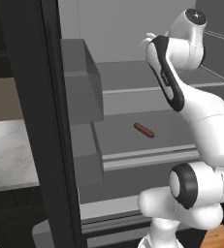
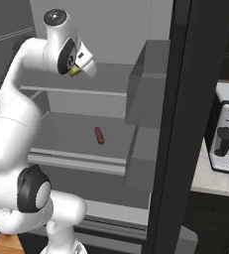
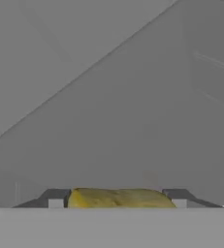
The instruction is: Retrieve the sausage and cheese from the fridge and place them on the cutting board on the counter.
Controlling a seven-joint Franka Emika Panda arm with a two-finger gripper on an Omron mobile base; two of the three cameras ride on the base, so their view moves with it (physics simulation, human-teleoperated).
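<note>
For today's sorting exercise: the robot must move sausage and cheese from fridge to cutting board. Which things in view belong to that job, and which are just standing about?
Belong to the job:
- cheese, held in the hand
- sausage, lying on a fridge shelf
- counter

Just standing about:
- coffee machine on the counter beside the fridge

- The small dark reddish-brown sausage [image 1: 144,130] with rounded ends lies flat on a light grey middle shelf inside the fridge, slanted, apart from the walls.
- The pale yellow, slightly greenish chunk of cheese [image 3: 120,198] sits between the two dark tips of the tool [image 3: 117,199], off the shelves, up by the higher shelf.
- The tall black fridge [image 2: 185,124] stands open, its light grey shelved interior showing.
- The white-grey veined marble worktop [image 1: 9,152] lies left of the fridge.
</note>
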